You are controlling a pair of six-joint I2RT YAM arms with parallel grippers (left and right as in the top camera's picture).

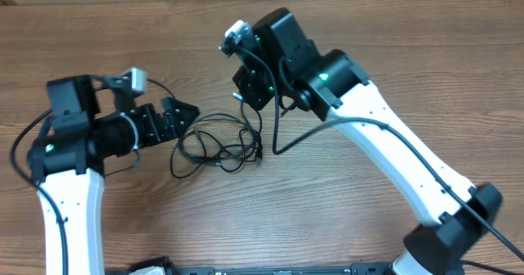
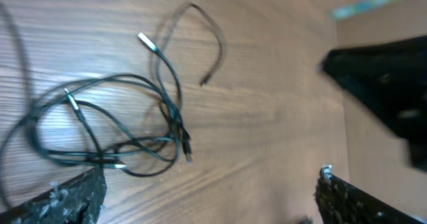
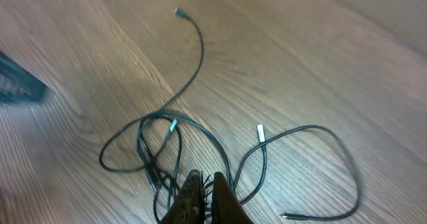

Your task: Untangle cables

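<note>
- The cables (image 1: pixel 219 154) lie in one loose tangle on the worktop (image 1: pixel 344 218), directly ahead of the left gripper (image 1: pixel 182 121) and just clear of its fingertips.
- The long axis of the tangle runs straight away from the left gripper, across the worktop.
- Several overlapping loops make up the end of the tangle nearest the left gripper.
- At the end farthest from the left gripper, one free strand turns toward the arm bases and ends in a plug tip (image 1: pixel 260 156).
- The left gripper's jaws stand fully apart and hold nothing.
- The right gripper (image 1: pixel 244 95) sits beyond the tangle from the left gripper, over the far end.
- Its jaws are closed together. Cable strands lie below its fingertips, and no strand rises from the tangle into the grip.
</note>
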